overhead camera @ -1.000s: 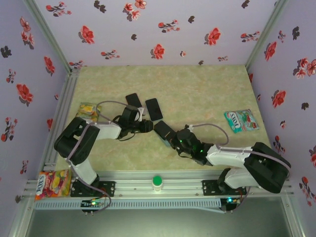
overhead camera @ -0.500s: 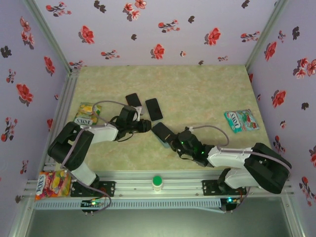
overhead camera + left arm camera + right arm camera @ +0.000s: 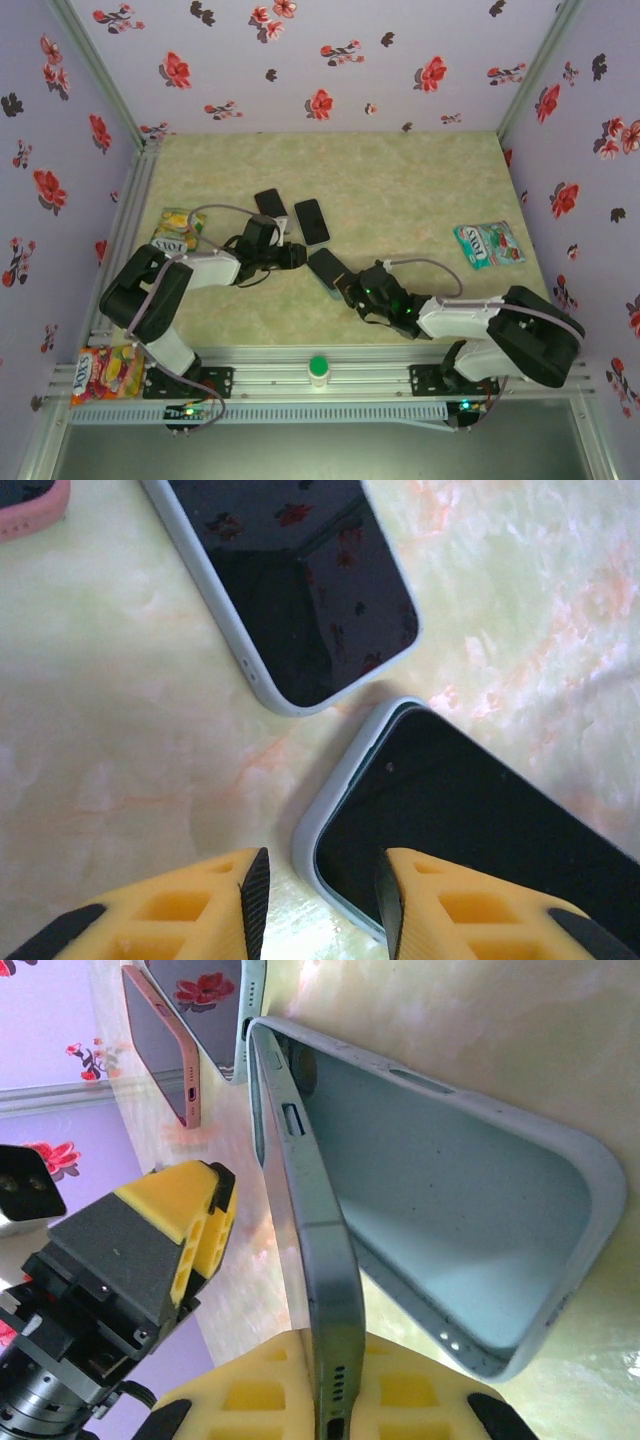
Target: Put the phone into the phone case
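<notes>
Fingers [image 3: 245,1392] of the right gripper [image 3: 335,1385] clamp the bottom edge of the phone [image 3: 318,1250], tilted over the pale phone case [image 3: 440,1210] lying on the table [image 3: 120,730], while the left gripper [image 3: 318,900] stands partly open astride the case's corner, holding nothing.

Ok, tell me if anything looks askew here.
The phone is askew: it slopes screen up with its far end down in one end of the case, pinched at its raised end by the right hand, instead of lying flat inside. The case's floor is bare.
</notes>
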`<action>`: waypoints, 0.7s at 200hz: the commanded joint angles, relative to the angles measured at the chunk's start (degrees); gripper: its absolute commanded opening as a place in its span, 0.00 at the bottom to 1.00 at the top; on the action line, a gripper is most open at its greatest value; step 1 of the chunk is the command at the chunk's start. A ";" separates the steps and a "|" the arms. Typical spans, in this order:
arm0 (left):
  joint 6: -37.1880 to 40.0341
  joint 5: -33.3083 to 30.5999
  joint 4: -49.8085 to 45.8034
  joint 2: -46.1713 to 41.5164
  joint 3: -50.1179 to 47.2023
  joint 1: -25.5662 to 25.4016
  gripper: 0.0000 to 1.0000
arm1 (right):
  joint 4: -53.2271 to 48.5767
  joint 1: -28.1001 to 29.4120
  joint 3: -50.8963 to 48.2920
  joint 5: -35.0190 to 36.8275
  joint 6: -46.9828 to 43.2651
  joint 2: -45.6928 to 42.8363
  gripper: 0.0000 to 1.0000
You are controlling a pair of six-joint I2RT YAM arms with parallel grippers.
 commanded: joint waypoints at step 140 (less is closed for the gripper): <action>2.73 -1.56 1.06 0.48 -0.04 -0.30 0.38 | -11.75 1.66 0.11 -0.42 1.95 1.79 0.17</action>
